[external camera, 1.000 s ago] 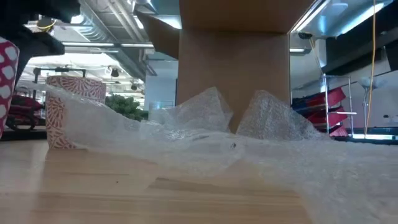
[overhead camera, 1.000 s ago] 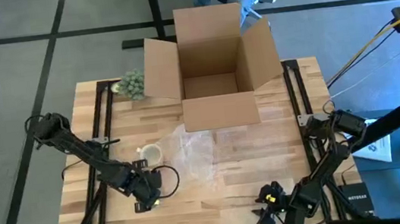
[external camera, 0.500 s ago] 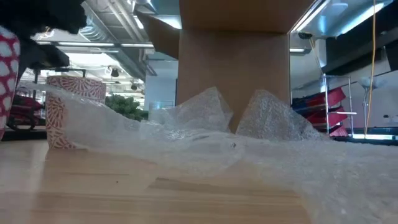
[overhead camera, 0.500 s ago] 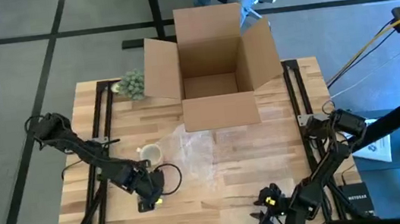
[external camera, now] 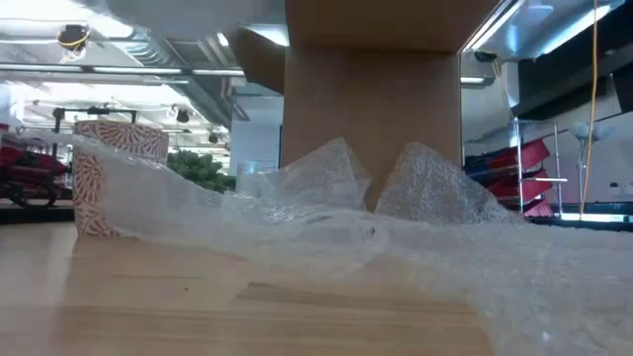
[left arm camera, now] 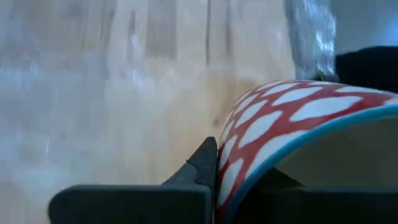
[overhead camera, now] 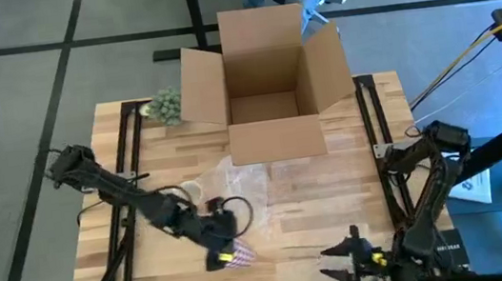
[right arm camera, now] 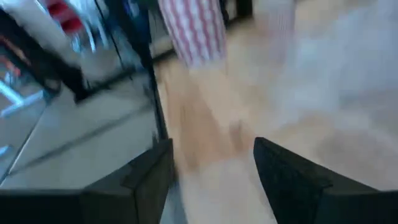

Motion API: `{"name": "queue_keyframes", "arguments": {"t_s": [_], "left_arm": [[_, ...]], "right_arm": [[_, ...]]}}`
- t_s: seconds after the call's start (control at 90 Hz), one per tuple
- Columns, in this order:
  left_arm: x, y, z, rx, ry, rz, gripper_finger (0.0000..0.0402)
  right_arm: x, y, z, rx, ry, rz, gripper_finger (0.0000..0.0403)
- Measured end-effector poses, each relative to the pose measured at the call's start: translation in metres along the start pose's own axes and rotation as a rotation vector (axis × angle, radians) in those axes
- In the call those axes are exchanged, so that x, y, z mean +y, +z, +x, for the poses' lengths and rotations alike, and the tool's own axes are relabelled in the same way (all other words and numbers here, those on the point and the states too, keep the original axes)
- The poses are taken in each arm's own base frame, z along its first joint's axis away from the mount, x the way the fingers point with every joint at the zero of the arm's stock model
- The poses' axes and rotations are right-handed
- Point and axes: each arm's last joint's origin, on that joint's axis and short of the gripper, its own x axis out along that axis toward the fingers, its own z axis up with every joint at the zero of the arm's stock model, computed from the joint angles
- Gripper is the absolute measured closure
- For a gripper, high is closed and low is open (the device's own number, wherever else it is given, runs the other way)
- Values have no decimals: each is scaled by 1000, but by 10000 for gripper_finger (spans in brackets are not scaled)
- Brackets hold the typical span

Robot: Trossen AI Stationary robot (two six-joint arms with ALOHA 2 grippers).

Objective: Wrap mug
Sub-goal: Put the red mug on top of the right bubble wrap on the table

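The left gripper [overhead camera: 224,253] sits over the front-left part of the desk [overhead camera: 139,164], its jaws closed on the rim of a mug [overhead camera: 237,255]. In the left wrist view the mug [left arm camera: 292,130] is red with a net of white lozenge shapes, a thin blue edge at the lip and a pale inside. One finger [left arm camera: 202,163] presses the outer wall. From above, the mug lies tilted on its side, its long axis running roughly from the gripper out toward the desk's front-right; whether it touches the wood cannot be told.

Farther back on the left a second cup [external camera: 114,178], white with a red pattern, stands upright, just beside the edge of the bubble wrap [overhead camera: 242,188]. The wrap spreads crumpled across the middle of the desk, rising in two peaks [external camera: 376,183] in the low view.

Behind it, an open cardboard box [overhead camera: 269,90] stands at the desk's far edge, flaps out; a small green plant [overhead camera: 166,104] is at its left.

The right gripper [overhead camera: 353,255] waits at the front-right edge, jaws parted wide with nothing between them.

No writing on the mug can be read.
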Motion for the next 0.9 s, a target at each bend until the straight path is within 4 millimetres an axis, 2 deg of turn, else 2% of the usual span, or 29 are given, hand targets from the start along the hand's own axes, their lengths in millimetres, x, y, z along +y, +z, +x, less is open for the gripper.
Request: {"name": "queue_keyframes", "arguments": {"t_s": [0.233, 0.444, 0.7, 0.9], "left_arm": [[30, 44, 65, -62, 79, -9, 400], [62, 70, 111, -171, 123, 12, 400], [95, 72, 159, -248, 98, 11, 401], [104, 71, 167, -243, 71, 6, 400]], "right_arm": [[5, 14, -2, -93, -36, -97, 191], [5, 14, -1, -86, -37, -101, 191], [2, 13, -1, -82, -46, -127, 191], [2, 13, -1, -81, -48, -132, 191]]}}
